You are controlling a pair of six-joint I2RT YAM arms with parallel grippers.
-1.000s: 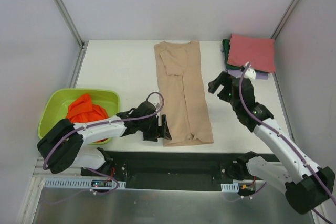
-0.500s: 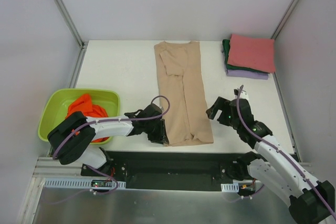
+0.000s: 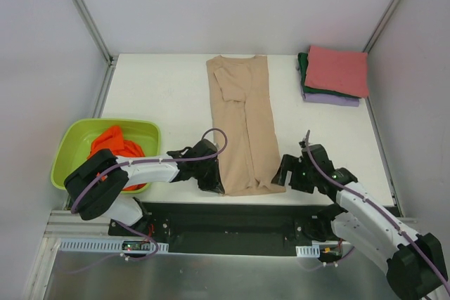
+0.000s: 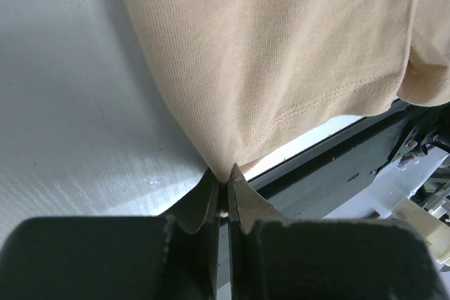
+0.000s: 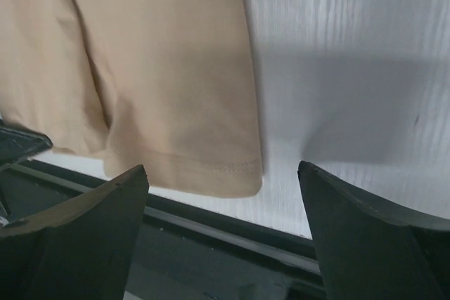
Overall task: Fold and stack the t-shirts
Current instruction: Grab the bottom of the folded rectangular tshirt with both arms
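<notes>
A beige t-shirt (image 3: 242, 124), folded lengthwise into a long strip, lies down the middle of the table. My left gripper (image 3: 219, 182) is shut on its near left hem corner (image 4: 225, 166). My right gripper (image 3: 283, 172) stands open just right of the near right hem corner (image 5: 239, 173), which lies between its fingertips in the right wrist view, untouched. An orange t-shirt (image 3: 114, 147) lies bunched in the basin. Folded shirts are stacked at the back right: pinkish-red (image 3: 339, 69) on top, dark green (image 3: 303, 68) and lavender (image 3: 330, 99) below.
The lime-green plastic basin (image 3: 76, 138) stands at the near left. A black rail (image 3: 239, 219) runs along the table's near edge, right below the shirt hem. White walls and metal posts enclose the table.
My left gripper closed on the beige shirt's near left corner. My right arm swung from near the stack down toward the near right corner of the shirt.
</notes>
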